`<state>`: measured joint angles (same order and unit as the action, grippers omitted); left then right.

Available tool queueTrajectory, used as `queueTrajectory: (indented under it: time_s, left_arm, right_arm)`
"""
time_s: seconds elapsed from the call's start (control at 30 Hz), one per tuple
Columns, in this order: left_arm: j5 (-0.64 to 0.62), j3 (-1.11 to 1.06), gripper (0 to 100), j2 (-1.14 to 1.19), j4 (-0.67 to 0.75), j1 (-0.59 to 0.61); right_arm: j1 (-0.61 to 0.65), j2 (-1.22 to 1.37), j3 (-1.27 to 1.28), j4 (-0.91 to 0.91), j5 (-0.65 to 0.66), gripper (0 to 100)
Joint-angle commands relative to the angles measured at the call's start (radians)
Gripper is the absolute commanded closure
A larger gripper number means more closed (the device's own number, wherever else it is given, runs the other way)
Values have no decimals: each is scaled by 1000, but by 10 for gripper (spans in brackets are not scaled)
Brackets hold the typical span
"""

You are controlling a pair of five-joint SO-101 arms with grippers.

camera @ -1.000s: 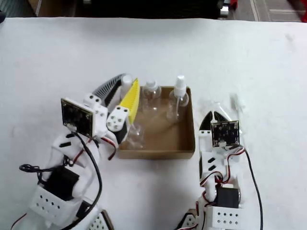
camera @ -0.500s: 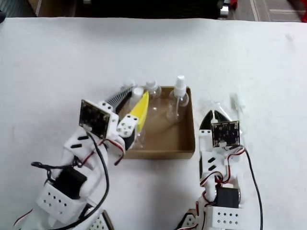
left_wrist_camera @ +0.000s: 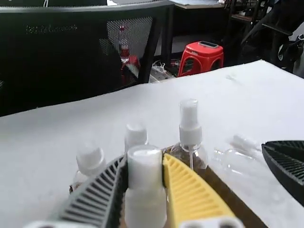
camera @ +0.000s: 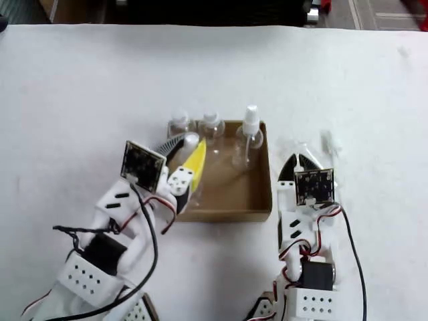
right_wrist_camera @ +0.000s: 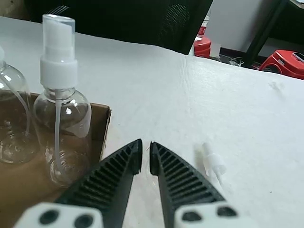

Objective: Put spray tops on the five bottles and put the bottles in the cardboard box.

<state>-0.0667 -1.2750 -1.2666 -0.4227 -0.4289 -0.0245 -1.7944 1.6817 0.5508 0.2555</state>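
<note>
Cardboard box point(camera: 227, 215) holds spray-topped bottle point(camera: 248, 144); left fingers point(left_wrist_camera: 190, 199) clamp second bottle point(left_wrist_camera: 144, 190).

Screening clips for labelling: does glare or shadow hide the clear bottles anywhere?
High view: bright light on the white table; the clear plastic spray-topped bottle in the brown cardboard box fades, marked by highlights. Left wrist view: the white-capped bottle in the left gripper is pale against the bright table. Right wrist view: glints on that spray-topped bottle, outline plain.

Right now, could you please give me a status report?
Left gripper shut on a bottle over the cardboard box. Right gripper nearly shut, empty, beside the box. Loose spray top on the table.
</note>
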Motion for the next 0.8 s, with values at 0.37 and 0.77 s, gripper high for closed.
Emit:
queueTrajectory:
  time_s: [0.37,0.77]
  left_arm:
    - [6,-86,976,-5,43,8]
    - [-150,60,793,-7,-203,16]
  right_arm:
    - [-7,-7,9,-22,14,981]
    - [-7,-7,9,-24,14,981]
